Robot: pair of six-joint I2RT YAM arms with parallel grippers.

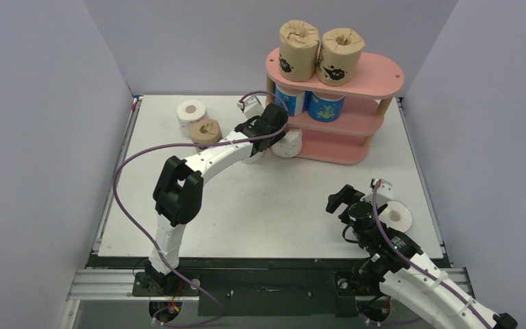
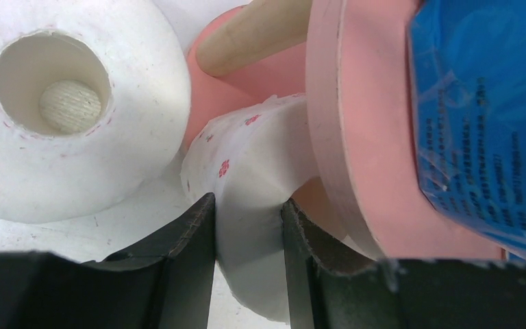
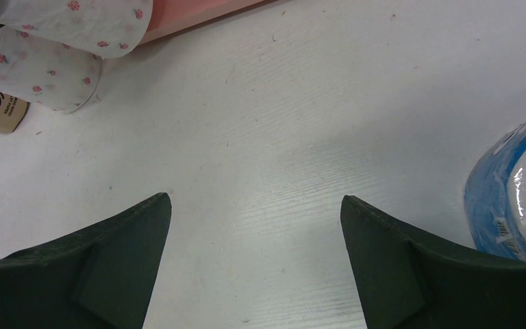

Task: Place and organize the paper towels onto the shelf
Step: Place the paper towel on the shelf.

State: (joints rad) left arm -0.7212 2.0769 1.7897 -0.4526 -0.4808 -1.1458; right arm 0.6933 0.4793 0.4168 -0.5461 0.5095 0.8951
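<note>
The pink shelf (image 1: 377, 74) stands at the back right, with two brown paper towels (image 1: 298, 48) on its top board and two blue ones (image 1: 325, 107) on the middle board. My left gripper (image 1: 282, 136) is shut on a white pink-dotted roll (image 2: 246, 164) at the left end of the bottom board (image 2: 356, 137), beside a wooden post (image 2: 253, 31). Another white roll (image 2: 75, 103) lies just left of it on the table. My right gripper (image 3: 255, 199) hangs open over bare table, with a blue roll (image 3: 514, 205) to its right.
At the back left of the table, a white roll (image 1: 192, 110) and a brown roll (image 1: 205, 131) stand upright. The purple cable (image 1: 130, 164) of the left arm loops over the table's left side. Grey walls close in the table on three sides.
</note>
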